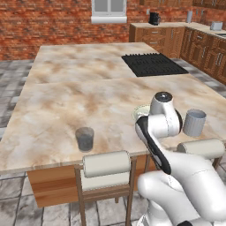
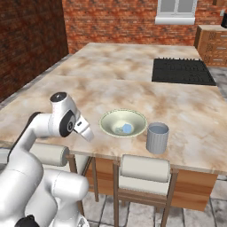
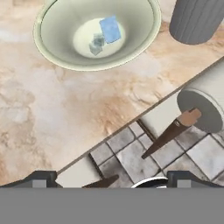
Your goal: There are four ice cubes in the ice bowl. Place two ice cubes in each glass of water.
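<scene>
Little of the job looks done. The ice bowl (image 2: 123,123) sits near the front edge of the desk (image 2: 133,84), and ice cubes (image 3: 109,29) lie in its bottom — one bright blue cube is clear in the hand view, with paler, greyer bits touching it that may be more cubes, though their number is too blurred to count. One glass of water (image 2: 157,138) stands just beside the bowl on the robot's right; the other glass (image 1: 84,139) stands well apart on the left, also close to the front edge. No cube can be made out in either glass, though the dark water would hide a pale cube easily. The gripper (image 3: 109,177) hangs over the desk's front edge, looking down at the floor tiles and a stool seat as much as at the desk, with the bowl ahead of it. Its fingers (image 3: 43,178) stand wide apart with nothing between them. Judging by this, the first pick is yet to come: reach into the bowl, take a cube, carry it to a glass, and repeat until each glass has two.
</scene>
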Controlling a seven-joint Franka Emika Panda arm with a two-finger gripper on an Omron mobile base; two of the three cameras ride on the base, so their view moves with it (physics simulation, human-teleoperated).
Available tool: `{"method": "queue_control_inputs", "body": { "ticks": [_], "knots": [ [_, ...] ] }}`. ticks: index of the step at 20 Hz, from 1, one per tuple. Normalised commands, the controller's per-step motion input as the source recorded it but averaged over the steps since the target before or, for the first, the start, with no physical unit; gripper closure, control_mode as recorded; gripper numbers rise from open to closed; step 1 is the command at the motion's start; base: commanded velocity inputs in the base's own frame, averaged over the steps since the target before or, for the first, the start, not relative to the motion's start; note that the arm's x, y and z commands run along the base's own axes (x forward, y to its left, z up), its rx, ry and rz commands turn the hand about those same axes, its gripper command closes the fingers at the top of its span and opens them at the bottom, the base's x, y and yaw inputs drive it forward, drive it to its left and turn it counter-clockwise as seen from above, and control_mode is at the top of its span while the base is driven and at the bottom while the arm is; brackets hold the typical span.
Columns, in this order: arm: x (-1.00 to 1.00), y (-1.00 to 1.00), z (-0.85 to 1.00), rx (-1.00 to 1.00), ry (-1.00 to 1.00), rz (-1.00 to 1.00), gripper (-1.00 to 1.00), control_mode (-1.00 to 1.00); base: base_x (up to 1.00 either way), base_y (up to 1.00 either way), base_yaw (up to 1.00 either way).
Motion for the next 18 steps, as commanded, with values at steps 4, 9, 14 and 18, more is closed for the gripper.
{"method": "queue_control_inputs", "body": {
  "ticks": [4, 9, 14, 18],
  "knots": [
    [0.33, -0.47, 0.20, 0.10, 0.04, -0.22, -1.00, -1.00, 0.00, 0.00, 0.00],
    [0.50, -0.35, 0.38, 0.07, 0.11, -0.19, -1.00, -1.00, 0.00, 0.00, 0.00],
    [0.57, -0.19, 0.43, 0.00, 0.21, -0.17, -1.00, -1.00, 0.00, 0.00, 0.00],
    [0.30, -0.45, 0.24, -0.05, 0.29, -0.03, -1.00, -1.00, 0.00, 0.00, 0.00]
  ]
}}
